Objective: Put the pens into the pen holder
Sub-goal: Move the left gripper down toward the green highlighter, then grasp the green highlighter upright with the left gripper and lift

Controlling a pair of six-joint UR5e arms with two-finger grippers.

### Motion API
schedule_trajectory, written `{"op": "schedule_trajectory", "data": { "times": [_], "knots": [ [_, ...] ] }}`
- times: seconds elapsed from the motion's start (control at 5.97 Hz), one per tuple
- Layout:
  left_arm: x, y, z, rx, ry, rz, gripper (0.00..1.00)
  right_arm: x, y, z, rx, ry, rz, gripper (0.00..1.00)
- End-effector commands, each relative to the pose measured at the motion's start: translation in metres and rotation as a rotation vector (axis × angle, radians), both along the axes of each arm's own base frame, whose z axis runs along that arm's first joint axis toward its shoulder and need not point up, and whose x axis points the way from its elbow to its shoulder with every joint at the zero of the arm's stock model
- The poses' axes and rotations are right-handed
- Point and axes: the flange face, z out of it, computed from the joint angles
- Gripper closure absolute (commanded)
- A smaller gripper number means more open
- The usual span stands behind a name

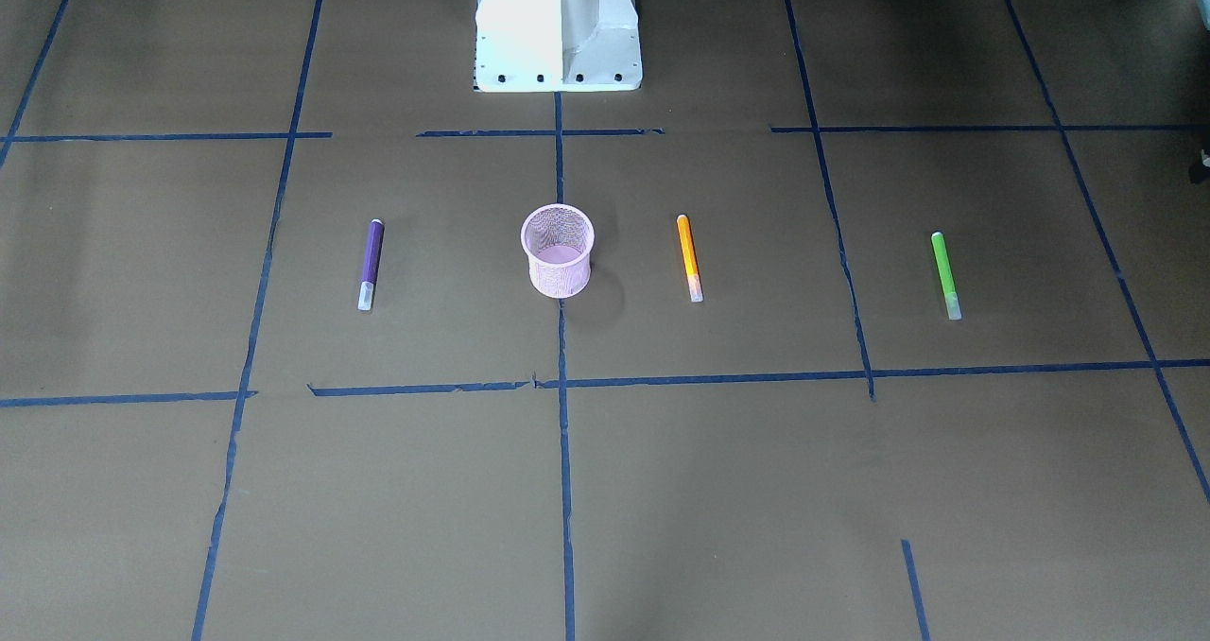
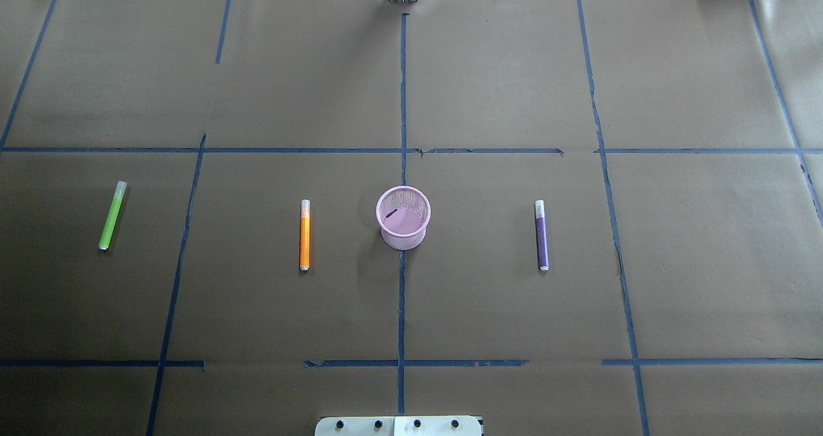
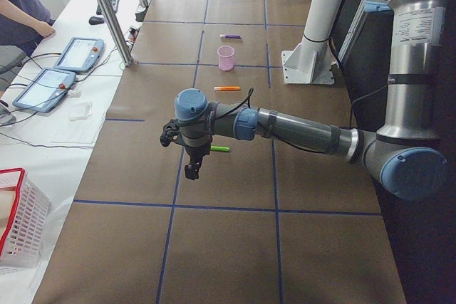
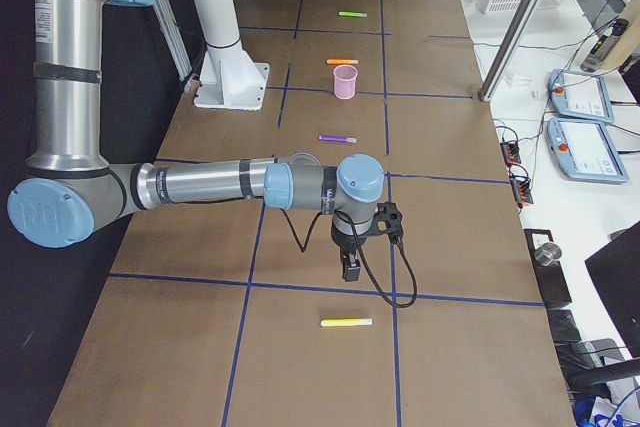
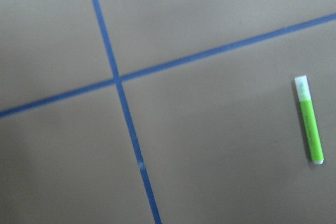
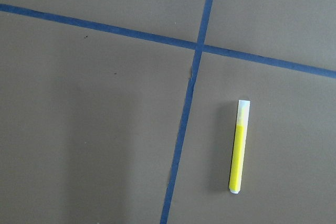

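We log pen holder [image 2: 403, 217] at desk [image 2: 514, 294] centre, orange pen [image 2: 305, 235] and purple pen [image 2: 542, 235] flanking | left end effector [image 3: 192, 171] hangs near green pen [image 3: 220, 149], right end effector [image 4: 351, 267] near yellow pen [image 4: 347, 323], long axes roughly away from robot | opening: we cannot tell for either.

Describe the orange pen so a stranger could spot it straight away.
Find the pink mesh cup at the middle of the table. The orange pen lies flat to the robot's left of it, not touching. The green pen lies farther out; the purple pen is across the cup.
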Motion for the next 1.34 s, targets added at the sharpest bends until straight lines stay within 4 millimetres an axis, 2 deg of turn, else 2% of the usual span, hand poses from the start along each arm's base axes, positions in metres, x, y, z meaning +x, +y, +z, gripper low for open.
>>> {"op": "schedule_trajectory", "data": {
  "times": [0.0, 0.17, 0.34, 0.5, 0.67, 1.01, 1.17],
  "knots": [
    [0.065, -0.004, -0.009, -0.013, 0.033, 0.036, 0.0, -0.01, -0.006, -0.007, 0.096, -0.012, -0.014, 0.0],
    [0.123, 0.0, -0.013, -0.095, 0.031, -0.001, 0.0, -0.018, -0.006, -0.003, 0.095, -0.019, -0.033, 0.0],
    [0.139, -0.008, 0.009, -0.063, -0.034, -0.146, 0.0, -0.02, -0.006, -0.003, 0.092, -0.033, -0.035, 0.0],
    [0.176, -0.005, 0.031, -0.092, 0.023, -0.228, 0.0, -0.02, -0.006, -0.003, 0.092, -0.034, -0.035, 0.0],
    [0.223, 0.011, 0.036, -0.131, 0.063, -0.226, 0.0, -0.02, -0.005, -0.003, 0.091, -0.034, -0.035, 0.0],
    [0.278, 0.022, 0.031, -0.133, 0.033, -0.224, 0.0, -0.02, -0.004, -0.001, 0.086, -0.04, -0.036, 0.0],
    [0.286, 0.02, 0.027, -0.128, 0.035, -0.216, 0.07, -0.02, -0.004, 0.001, 0.081, -0.041, -0.036, 0.0]
  ]
}}
